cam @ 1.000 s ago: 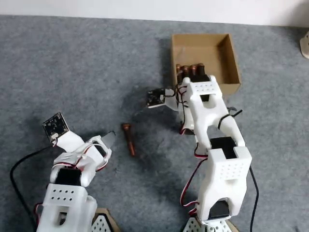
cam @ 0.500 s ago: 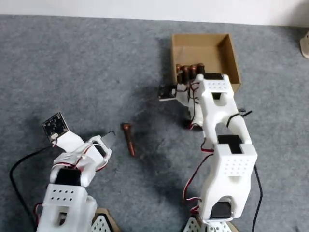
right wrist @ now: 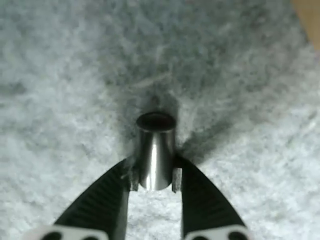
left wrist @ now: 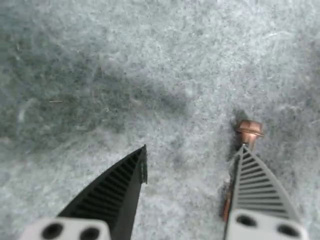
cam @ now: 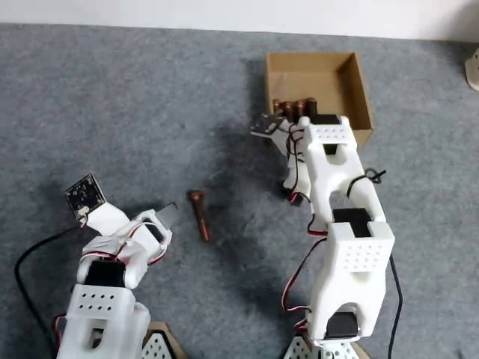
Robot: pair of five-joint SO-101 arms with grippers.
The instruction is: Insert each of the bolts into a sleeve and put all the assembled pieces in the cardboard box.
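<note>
A copper bolt [cam: 199, 215] lies on the grey carpet. My left gripper [cam: 169, 214] stands open just left of it. In the left wrist view the bolt's head [left wrist: 249, 130] peeks past the white finger [left wrist: 257, 185] while the black finger [left wrist: 120, 190] stays well apart; the left gripper [left wrist: 194, 150] holds nothing. My right gripper [right wrist: 154, 181] is shut on a shiny metal sleeve [right wrist: 156, 150], held upright over the carpet. The right arm [cam: 323, 142] hangs at the near edge of the cardboard box [cam: 352, 71]. Several copper-headed pieces [cam: 294, 108] lie inside the box along its near wall.
A corner of the box [right wrist: 307, 15] shows in the right wrist view. Open carpet [cam: 112, 105] stretches to the left and behind the bolt. A pale object [cam: 472, 69] sits at the right edge.
The right arm has come down and slightly nearer, away from the box, and now has the sleeve in its gripper. The left arm and the bolt have not moved.
</note>
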